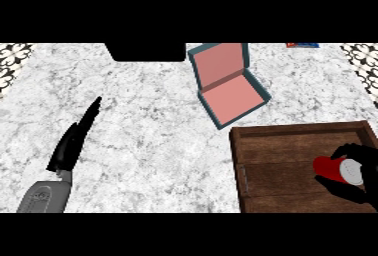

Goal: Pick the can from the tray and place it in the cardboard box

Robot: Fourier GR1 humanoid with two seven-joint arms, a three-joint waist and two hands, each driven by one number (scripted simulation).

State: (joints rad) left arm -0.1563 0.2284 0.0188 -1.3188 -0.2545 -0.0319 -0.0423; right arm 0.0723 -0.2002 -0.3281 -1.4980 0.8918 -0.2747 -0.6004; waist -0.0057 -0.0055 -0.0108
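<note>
A red can (331, 169) with a silver end lies on its side in the dark wooden tray (280, 150) at the lower right. My right hand (353, 186) curls round the can, fingers above it and thumb below. The box (225, 82) stands open in the upper middle, teal outside and pink inside, its lid raised at the back. My left hand (74, 142) is at the left over the marble counter, fingers straight and pointing up and away, holding nothing.
A black rectangular object (145, 51) sits at the counter's far edge, left of the box. A small blue and red item (303, 45) shows at the far right edge. Patterned tiles (15, 62) border both sides.
</note>
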